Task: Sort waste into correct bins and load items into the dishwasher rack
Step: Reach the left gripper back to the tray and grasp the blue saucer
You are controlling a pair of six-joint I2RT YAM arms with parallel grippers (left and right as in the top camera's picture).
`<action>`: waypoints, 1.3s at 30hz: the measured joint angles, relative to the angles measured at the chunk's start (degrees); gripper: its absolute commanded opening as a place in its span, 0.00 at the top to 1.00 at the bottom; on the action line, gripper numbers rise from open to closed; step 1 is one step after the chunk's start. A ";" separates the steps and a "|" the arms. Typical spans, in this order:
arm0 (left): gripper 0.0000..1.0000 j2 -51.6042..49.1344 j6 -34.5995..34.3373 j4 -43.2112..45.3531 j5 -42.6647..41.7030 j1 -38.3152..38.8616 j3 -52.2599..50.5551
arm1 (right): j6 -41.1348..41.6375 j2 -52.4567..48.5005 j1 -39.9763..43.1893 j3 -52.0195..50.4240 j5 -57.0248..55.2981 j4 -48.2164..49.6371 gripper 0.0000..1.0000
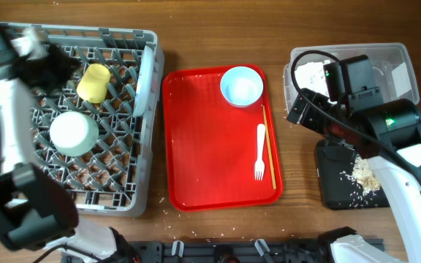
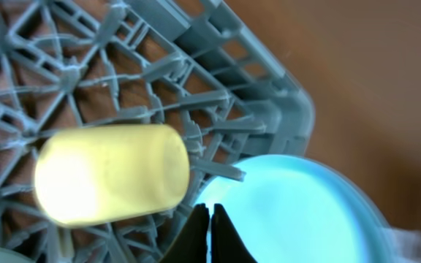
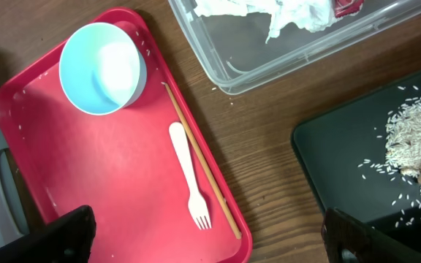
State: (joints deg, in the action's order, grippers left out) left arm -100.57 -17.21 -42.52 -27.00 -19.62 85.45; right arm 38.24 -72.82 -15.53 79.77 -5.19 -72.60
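The grey dishwasher rack (image 1: 148,44) holds the yellow cup (image 1: 93,82) on its side, an upturned pale green bowl (image 1: 74,133) and the light-blue plate (image 1: 142,82) on edge. My left gripper (image 1: 63,63) hovers over the rack's back. In the left wrist view its fingers (image 2: 210,220) are shut and empty, between the cup (image 2: 112,174) and the plate (image 2: 298,212). My right gripper (image 3: 210,241) is wide open just to the right of the red tray, near the fork (image 3: 188,172) and wooden stick (image 3: 202,169). The other bowl (image 3: 101,67) sits on the tray.
The red tray (image 1: 196,146) lies mid-table. The clear tub (image 1: 408,58) at back right holds the napkin (image 3: 269,14) and the red wrapper (image 3: 346,6). The black tray (image 1: 335,186) holds rice scraps (image 3: 415,131). Loose grains lie on the table.
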 measured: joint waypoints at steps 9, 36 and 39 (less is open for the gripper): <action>0.96 -2.45 20.33 8.70 39.28 20.35 0.02 | 0.00 0.00 0.00 0.00 0.00 -0.02 0.00; 0.48 19.08 2.49 2.21 -7.13 16.87 0.07 | 0.00 0.00 0.00 0.00 0.00 0.02 0.00; 0.46 15.87 4.24 2.71 -4.83 32.15 0.07 | 0.00 0.00 0.00 0.00 0.00 0.04 0.00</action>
State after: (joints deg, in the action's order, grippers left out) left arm -84.71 -12.97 -39.81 -31.83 12.53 85.52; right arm 38.24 -72.82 -15.53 79.77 -5.19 -72.55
